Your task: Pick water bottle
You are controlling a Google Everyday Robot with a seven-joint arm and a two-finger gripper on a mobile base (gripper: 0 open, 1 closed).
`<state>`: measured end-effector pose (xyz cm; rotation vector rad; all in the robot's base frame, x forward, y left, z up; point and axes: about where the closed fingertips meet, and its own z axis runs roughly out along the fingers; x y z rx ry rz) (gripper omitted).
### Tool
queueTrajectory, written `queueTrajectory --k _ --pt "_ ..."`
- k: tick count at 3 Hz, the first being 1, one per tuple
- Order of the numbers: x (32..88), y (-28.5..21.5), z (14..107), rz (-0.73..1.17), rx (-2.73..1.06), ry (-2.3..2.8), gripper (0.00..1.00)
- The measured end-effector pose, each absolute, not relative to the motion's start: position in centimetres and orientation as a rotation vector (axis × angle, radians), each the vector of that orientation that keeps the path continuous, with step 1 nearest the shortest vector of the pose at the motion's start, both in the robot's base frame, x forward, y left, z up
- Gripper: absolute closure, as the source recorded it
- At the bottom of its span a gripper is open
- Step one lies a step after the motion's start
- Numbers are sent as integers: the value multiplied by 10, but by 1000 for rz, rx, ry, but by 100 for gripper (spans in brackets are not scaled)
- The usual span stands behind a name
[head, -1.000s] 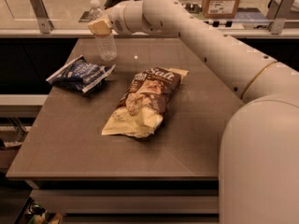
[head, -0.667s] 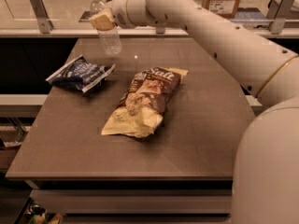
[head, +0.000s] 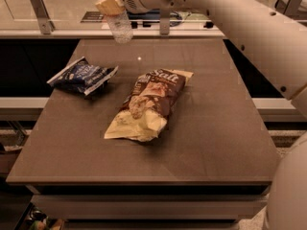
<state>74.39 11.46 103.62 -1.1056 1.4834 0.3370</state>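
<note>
Clamping the water bottle [head: 120, 28], which hangs at its five o'clock, my gripper [head: 111, 4] sits at eleven o'clock; brown chip bag [head: 151, 102] reads "Salt".

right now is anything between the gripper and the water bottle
Nothing visible does. The gripper, at the top left of the view, is shut on the water bottle and holds it over the far edge of the table. The blue bag and the brown chip bag lie apart from it.
</note>
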Motion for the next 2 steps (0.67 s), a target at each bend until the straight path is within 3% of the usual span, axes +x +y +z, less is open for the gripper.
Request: queueTrajectory --k 2 --pt "727 102 1075 236 -1114 1441 100"
